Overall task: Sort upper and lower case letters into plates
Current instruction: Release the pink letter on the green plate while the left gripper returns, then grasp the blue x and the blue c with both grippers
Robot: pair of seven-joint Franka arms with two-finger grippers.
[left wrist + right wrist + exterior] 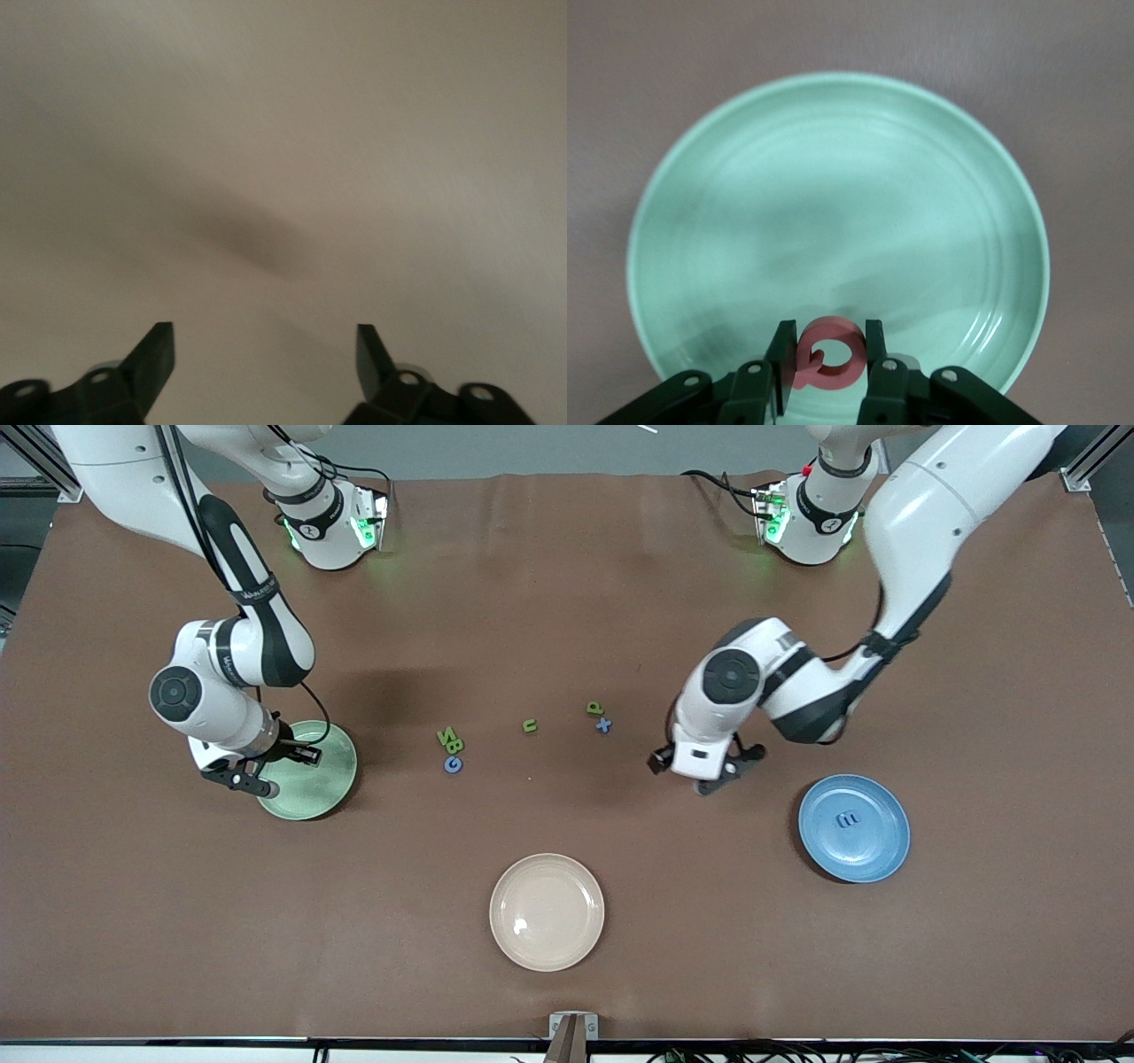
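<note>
The right hand (pixel 824 354) hangs over the mint plate (pixel 332 788), its fingers clamped on the outer edges of a pink letter (pixel 826 354), which is up in the air above the plate's rim nearest the wrist camera. The left hand (pixel 266 350) hovers over bare desk (pixel 567 602) beside the blue plate (pixel 877 850), fingers spread apart and holding nothing. The blue plate already carries one blue letter (pixel 848 819). Six more lie loose mid-desk: two green ones (pixel 450 739) touching, with a blue G (pixel 454 763) just nearer the camera; a lone green letter (pixel 530 725); and a green p (pixel 594 708) beside a blue x (pixel 603 724). A cream plate (pixel 547 911) sits empty and apart, nearest the camera. These pieces look thin, stiff and very light, probably foam or plastic, so they need little squeeze and could shift at a nudge. Lying flat, each is best pinched across its narrow outer edges from straight above; the touching pairs are likely the fiddliest to separate.
</note>
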